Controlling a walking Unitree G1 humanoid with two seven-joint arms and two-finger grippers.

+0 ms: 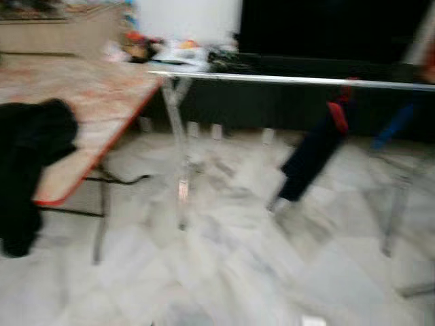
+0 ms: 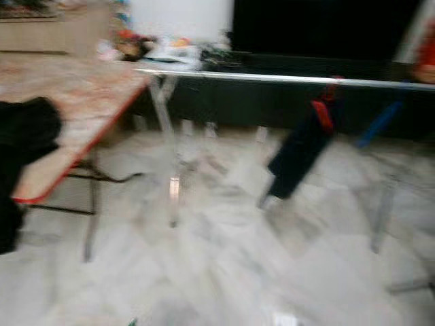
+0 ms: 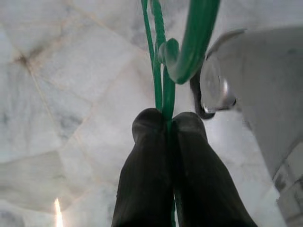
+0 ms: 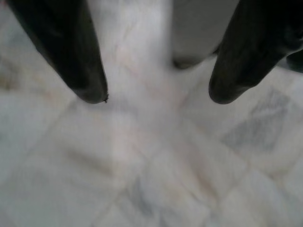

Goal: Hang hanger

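Between my clenched left pincer, the green hanger dangles thinly; right pincer gapes; walking could swing it past the rail

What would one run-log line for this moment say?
left gripper: shut on green hanger | right gripper: open, idle | rail: ahead

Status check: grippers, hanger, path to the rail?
Left gripper shut on green hanger. Right gripper open, empty, over floor. Rail ahead, dark garment already hanging on it; table on the left. View blurred.
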